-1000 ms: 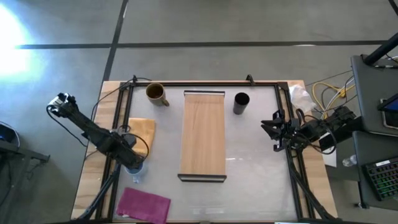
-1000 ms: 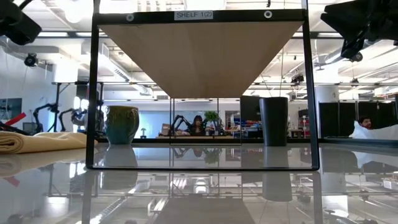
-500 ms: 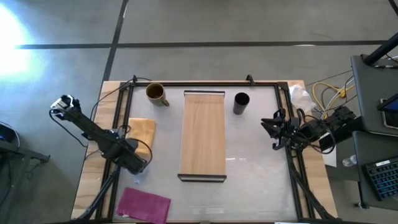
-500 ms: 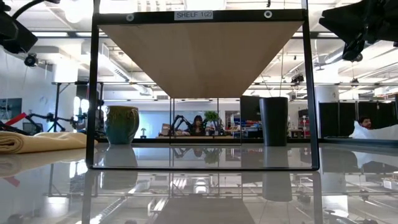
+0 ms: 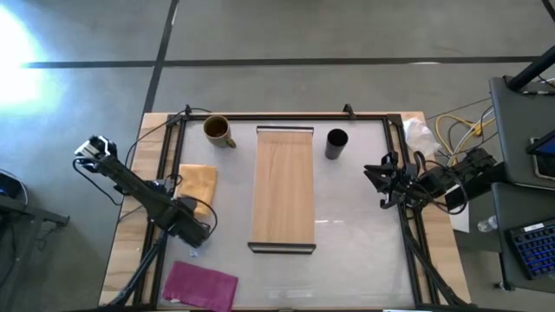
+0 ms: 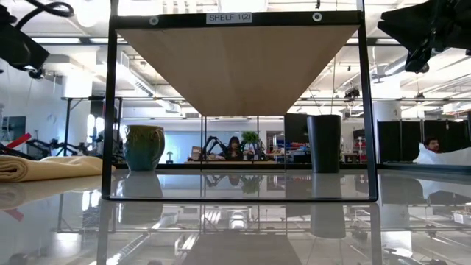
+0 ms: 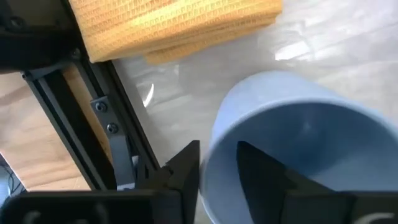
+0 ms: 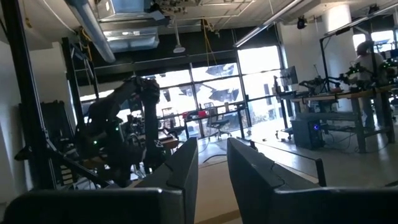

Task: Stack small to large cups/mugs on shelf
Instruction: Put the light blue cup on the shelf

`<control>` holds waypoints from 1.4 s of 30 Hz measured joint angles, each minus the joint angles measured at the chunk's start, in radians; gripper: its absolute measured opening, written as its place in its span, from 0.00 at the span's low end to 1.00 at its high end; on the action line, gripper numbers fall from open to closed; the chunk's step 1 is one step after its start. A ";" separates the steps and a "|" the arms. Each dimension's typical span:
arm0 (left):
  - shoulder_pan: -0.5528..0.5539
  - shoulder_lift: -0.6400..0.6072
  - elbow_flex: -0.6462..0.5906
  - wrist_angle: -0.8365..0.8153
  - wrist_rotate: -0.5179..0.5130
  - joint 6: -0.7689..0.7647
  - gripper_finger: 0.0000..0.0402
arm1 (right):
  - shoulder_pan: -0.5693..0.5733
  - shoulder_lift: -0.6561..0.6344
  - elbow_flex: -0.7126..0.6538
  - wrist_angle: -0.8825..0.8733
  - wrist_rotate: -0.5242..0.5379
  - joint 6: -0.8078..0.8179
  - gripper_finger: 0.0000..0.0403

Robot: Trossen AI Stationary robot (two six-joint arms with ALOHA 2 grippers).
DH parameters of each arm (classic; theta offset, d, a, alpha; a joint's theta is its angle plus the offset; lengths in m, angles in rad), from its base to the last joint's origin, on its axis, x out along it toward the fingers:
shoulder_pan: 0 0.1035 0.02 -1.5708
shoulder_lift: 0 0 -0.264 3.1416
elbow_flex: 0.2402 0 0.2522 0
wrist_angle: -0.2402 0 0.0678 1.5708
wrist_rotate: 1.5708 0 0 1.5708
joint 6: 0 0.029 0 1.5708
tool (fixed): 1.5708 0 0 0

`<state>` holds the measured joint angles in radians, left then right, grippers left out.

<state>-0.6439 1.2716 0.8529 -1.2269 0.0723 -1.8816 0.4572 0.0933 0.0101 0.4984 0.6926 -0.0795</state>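
Note:
The small light-blue cup (image 7: 305, 137) stands on the table near the left edge, by the yellow cloth (image 5: 199, 182). In the high view my left gripper (image 5: 194, 232) covers it. My left gripper (image 7: 217, 155) is closing on the cup's wall. The mustard-brown mug (image 5: 217, 130) and the black cup (image 5: 336, 141) stand on the table at the far end, left and right of the light-wood shelf (image 5: 283, 186). My right gripper (image 5: 381, 186) waits open and empty at the table's right edge. My left gripper has the light-blue cup's wall at the rim (image 7: 214, 140) between its fingers. One finger (image 7: 261, 171) is inside the cup and the other (image 7: 183, 171) is outside. The fingers come from above, slanting in from the table's left. Whether the cup is off the table, I cannot tell.
A magenta cloth (image 5: 201, 284) lies at the near left corner. A black frame (image 5: 173, 173) runs round the table. The shelf board is raised above the table on a frame (image 6: 110, 110). Cables and equipment lie beyond the right edge (image 5: 460, 130).
My left gripper has moved toward the table's near edge and a little right, over the light-blue cup, which it now covers in the high view. The right arm has kept still.

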 joint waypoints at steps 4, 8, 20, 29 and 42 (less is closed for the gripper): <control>0.001 0.025 -0.004 0.000 -0.001 0.002 0.09 | 0.000 0.000 0.000 0.000 0.000 0.000 0.20; -0.001 0.026 -0.002 0.006 -0.011 0.009 0.02 | 0.000 0.000 0.000 0.000 0.000 0.000 0.20; 0.074 -0.169 0.126 -0.096 -0.205 0.106 0.00 | 0.000 0.000 0.000 0.006 0.000 0.000 0.20; 0.348 -0.098 0.435 -0.135 -0.270 0.690 0.00 | 0.000 0.025 0.000 0.014 -0.018 0.134 0.20; 0.533 0.286 1.005 -0.179 -0.243 1.542 0.00 | 0.000 0.062 0.009 0.014 -0.031 0.218 0.20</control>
<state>-0.1104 1.5577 1.8583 -1.4063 -0.1707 -0.3399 0.4572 0.1552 0.0196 0.5125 0.6613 0.1387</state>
